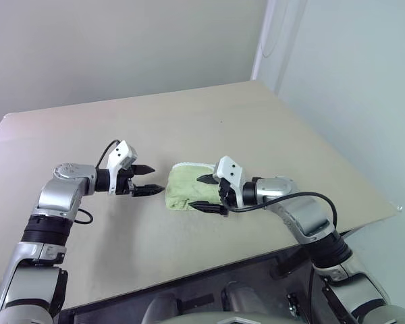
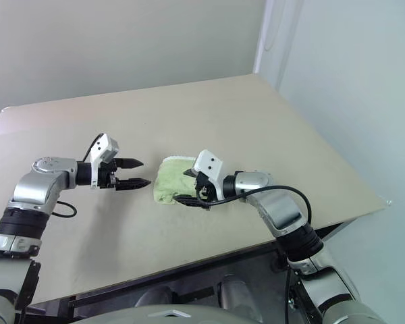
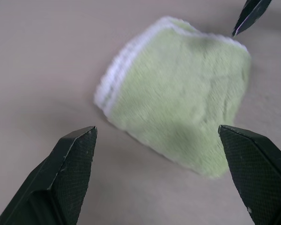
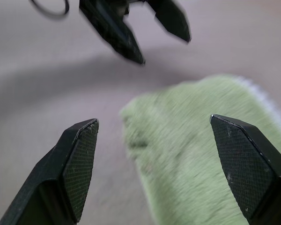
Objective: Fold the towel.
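Observation:
The towel [image 1: 185,187] lies folded into a small thick light-green square on the tan table [image 1: 189,121], with white stitched edging stacked along its far side [image 3: 113,77]. My left gripper [image 1: 148,180] hovers just left of it, open and empty, pointing toward it. My right gripper [image 1: 204,192] hangs over the towel's right side, pointing left, open with nothing between its fingers. In the right wrist view the towel [image 4: 196,140] lies below the spread fingers, and the left gripper's fingers [image 4: 117,33] show beyond it.
The table's near edge [image 1: 209,266] runs just below both arms. Its right edge [image 1: 351,169] drops off beside a pale wall. A black cable [image 1: 304,197] loops off my right forearm.

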`<state>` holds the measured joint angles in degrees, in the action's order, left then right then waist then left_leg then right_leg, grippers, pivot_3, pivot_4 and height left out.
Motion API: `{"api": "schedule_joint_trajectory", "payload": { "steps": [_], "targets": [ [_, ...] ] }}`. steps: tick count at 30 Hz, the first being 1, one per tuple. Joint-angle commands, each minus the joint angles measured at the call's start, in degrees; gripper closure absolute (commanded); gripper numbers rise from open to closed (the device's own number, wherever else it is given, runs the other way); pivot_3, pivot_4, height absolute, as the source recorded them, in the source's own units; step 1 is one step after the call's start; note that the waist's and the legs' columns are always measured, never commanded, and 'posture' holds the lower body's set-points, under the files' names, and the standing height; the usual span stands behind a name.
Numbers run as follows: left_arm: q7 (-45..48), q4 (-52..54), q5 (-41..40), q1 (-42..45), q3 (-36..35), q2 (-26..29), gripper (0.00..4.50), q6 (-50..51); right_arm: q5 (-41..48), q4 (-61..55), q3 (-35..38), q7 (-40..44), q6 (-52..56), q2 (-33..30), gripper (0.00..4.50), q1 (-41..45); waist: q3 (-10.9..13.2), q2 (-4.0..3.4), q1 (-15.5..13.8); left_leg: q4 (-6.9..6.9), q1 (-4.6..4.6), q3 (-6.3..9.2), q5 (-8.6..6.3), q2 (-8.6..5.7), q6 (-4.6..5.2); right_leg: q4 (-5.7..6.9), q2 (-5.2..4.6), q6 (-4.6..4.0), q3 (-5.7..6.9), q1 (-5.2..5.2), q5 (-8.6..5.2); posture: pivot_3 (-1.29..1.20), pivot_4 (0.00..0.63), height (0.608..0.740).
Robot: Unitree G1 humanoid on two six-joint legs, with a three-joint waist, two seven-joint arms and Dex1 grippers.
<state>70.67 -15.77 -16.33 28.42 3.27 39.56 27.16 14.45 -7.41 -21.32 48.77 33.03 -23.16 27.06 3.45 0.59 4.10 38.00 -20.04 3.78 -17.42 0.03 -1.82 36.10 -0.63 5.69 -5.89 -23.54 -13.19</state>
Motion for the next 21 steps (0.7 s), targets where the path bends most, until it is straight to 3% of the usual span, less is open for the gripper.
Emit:
{"api": "schedule_joint_trajectory", "payload": {
  "steps": [1, 7, 19, 21],
  "targets": [
    [-0.71, 4.53, -1.36, -1.34, -2.11, 1.48, 0.12, 0.18, -2.59, 1.97, -1.41, 0.04, -3.00, 0.86, 0.49, 1.79, 0.00, 0.00, 0.00, 0.01, 0.00, 0.00, 0.00, 0.00, 0.00, 0.00, 0.00, 0.00, 0.00, 0.00, 0.00, 0.00, 0.000, 0.740],
    [-3.39, 6.40, -0.88, -3.53, -2.14, 1.63, 0.12, -0.20, -10.80, 9.03, -6.70, -0.14, -9.81, 0.46, 0.49, 1.26, 0.00, 0.00, -0.08, 0.01, -0.01, -0.01, 0.00, 0.00, 0.00, -0.01, -0.01, 0.00, 0.00, 0.00, 0.00, 0.00, 0.000, 0.740],
    [-4.98, 3.98, 0.52, -2.14, -1.20, 1.61, 0.12, -2.62, -21.03, 17.89, -8.54, -3.78, -15.53, 1.93, 0.49, 3.43, 0.00, 0.00, -0.01, 0.02, 0.10, -0.01, 0.00, 0.00, -0.01, 0.02, 0.00, -0.02, -0.01, 0.08, 0.01, 0.00, 0.000, 0.740],
    [-4.91, 3.66, 0.61, -1.83, -1.10, 1.55, 0.08, -2.78, -22.62, 18.33, -9.05, -4.14, -17.78, 1.63, 0.89, 3.47, 0.00, 0.00, 0.01, 0.02, 0.17, -0.01, 0.00, 0.00, -0.01, 0.01, 0.00, -0.02, -0.01, 0.15, 0.00, 0.00, 0.000, 0.740]
  ]
}}
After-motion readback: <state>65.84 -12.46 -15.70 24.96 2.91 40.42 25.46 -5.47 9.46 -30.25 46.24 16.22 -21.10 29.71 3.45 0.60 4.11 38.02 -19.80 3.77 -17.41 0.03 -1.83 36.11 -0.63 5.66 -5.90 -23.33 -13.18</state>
